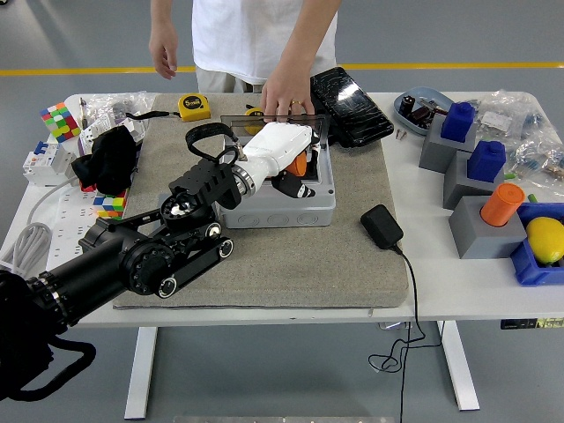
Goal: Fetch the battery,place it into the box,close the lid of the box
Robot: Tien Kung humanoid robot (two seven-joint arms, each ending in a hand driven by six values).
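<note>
Left hand [286,163] fingers wrapped round the orange battery [300,165], over the open grey box [280,189]; battery looks a rigid, smooth, fairly light cylinder, likely slippery, best held across its middle; right hand unseen.

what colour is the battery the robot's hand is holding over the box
Orange. The battery shows as an orange patch under the white left hand, over the grey box, in the head view.

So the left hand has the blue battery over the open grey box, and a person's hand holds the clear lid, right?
Not quite: in the head view the battery in the left hand is orange, not blue. It is over the open grey box, and the person's hand rests on the clear lid.
</note>
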